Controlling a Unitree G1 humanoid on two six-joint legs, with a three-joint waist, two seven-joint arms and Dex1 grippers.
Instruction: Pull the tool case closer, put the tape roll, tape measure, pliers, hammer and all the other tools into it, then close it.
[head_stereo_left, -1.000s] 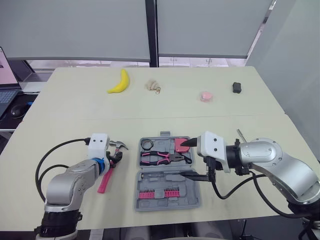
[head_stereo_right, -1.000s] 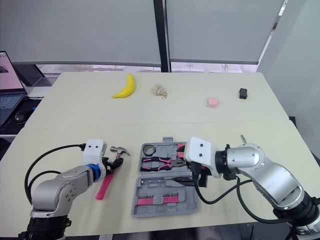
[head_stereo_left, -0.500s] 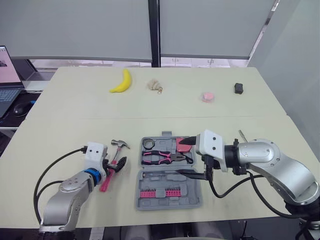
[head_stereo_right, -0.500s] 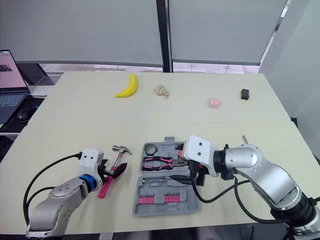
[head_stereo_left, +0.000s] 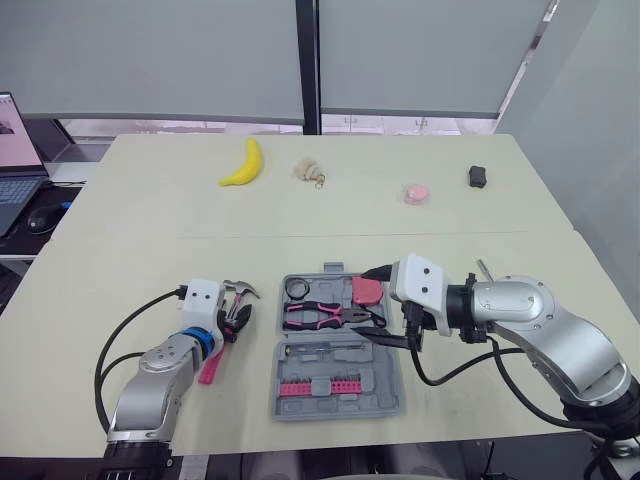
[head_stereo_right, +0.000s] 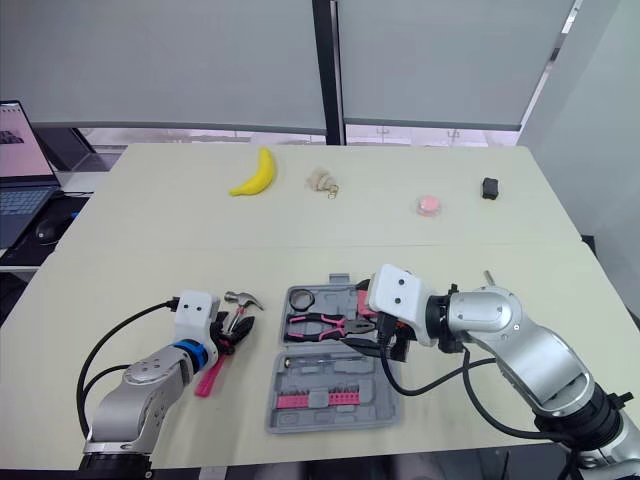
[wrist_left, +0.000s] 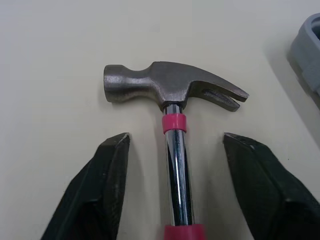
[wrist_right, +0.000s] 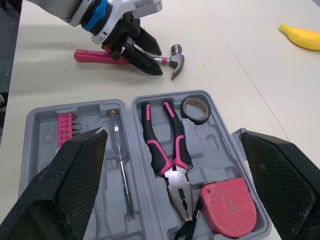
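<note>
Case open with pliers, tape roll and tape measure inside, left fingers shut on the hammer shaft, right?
Not shut: in the left wrist view the left fingers stand open either side of the hammer shaft, clear of it. The rest holds: case open, pliers, tape roll and tape measure inside.

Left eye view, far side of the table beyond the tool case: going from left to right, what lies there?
banana → small beige trinket → round pink object → small black object
</note>
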